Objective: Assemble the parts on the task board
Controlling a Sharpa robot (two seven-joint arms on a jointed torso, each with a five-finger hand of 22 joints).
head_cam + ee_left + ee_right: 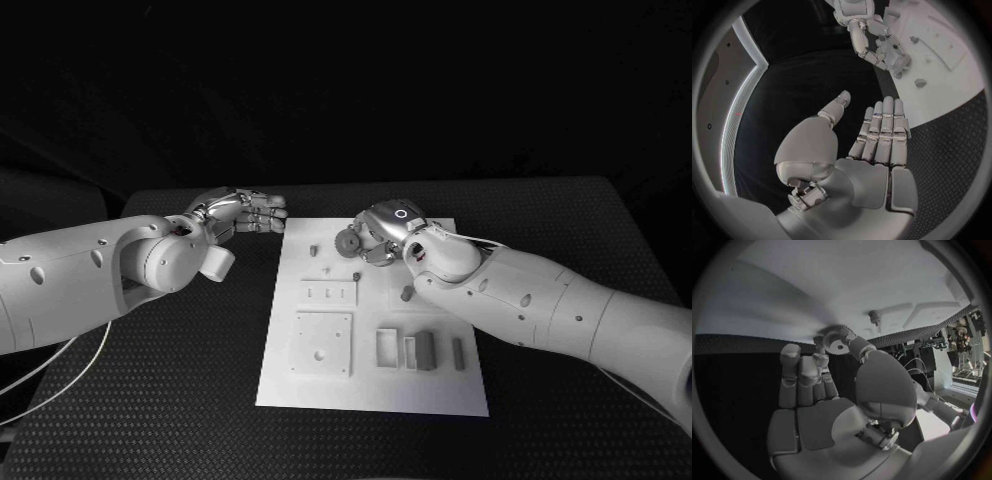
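Grey toothed gear wheel (837,337) is pinched in the right hand (387,232) over the far end of the flat white task board (433,395) on the black tabletop (173,400). Left hand (242,212) hovers beside the board, fingers straight, holding nothing.

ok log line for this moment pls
left robot hand: holds nothing, fingers straight, off board | right robot hand: pinches gear over task board far end | gear not yet seated
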